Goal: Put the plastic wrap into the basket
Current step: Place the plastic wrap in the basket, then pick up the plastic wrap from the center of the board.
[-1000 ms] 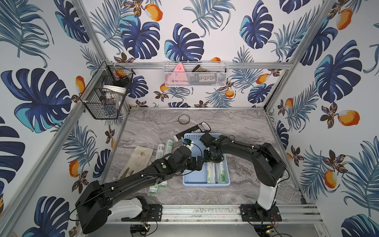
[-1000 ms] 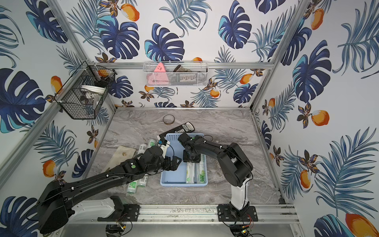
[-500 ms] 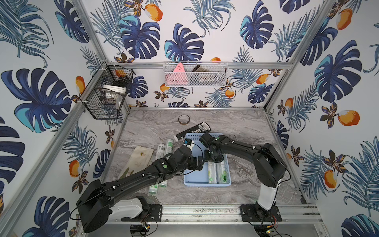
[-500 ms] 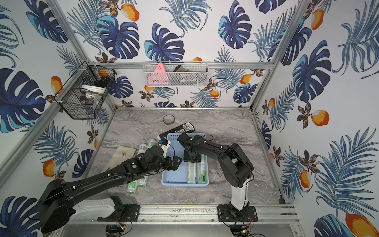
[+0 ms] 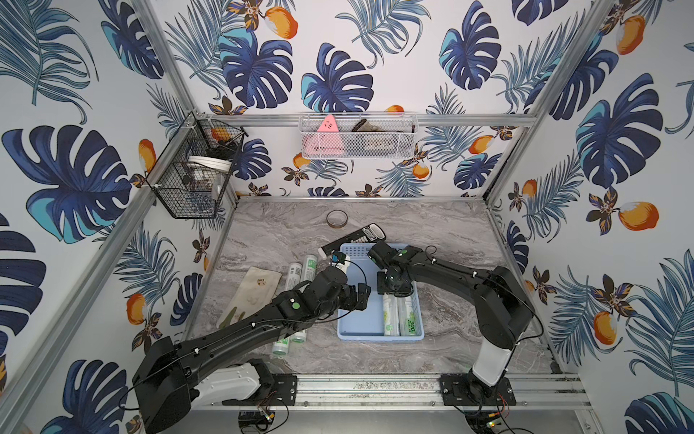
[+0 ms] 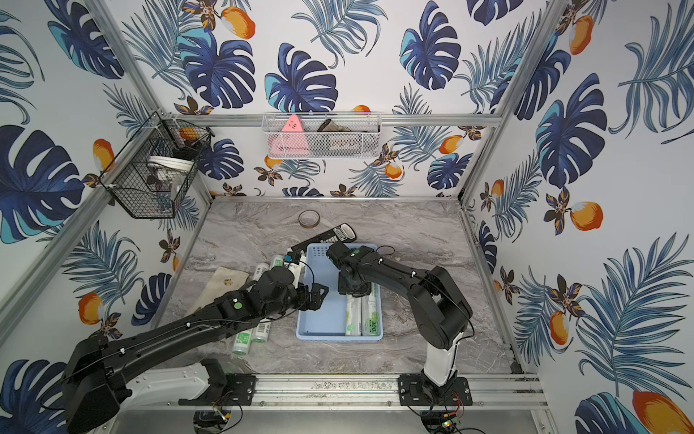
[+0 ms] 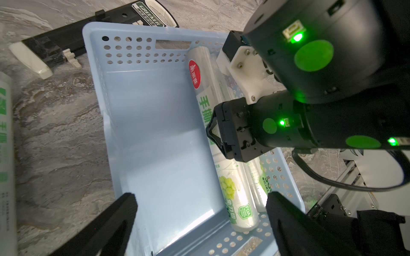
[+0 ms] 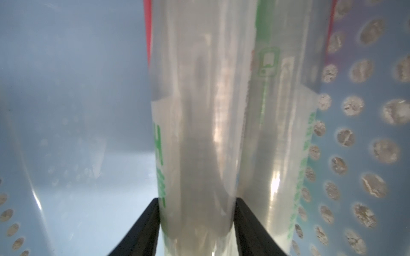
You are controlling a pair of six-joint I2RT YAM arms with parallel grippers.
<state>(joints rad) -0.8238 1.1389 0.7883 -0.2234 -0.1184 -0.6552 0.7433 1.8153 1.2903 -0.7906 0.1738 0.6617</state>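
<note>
The right gripper [image 8: 197, 200] is found closed on one plastic wrap roll [image 8: 195, 110], which lies inside the light blue basket [image 8: 66, 99] against a second roll [image 8: 281, 133] by the perforated wall. The left gripper [image 7: 202, 197] is held wide open over the basket's other side. Two further rolls [image 5: 294, 273] are noted on the marble tabletop [image 5: 450, 225] beside the basket.

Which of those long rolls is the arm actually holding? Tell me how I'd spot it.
Find the light blue basket on the grey marbled table. Two rolls lie side by side in it. The right gripper is shut on the inner roll, which borders the basket's bare floor; the outer roll, marked 300, lies against the perforated wall.
</note>
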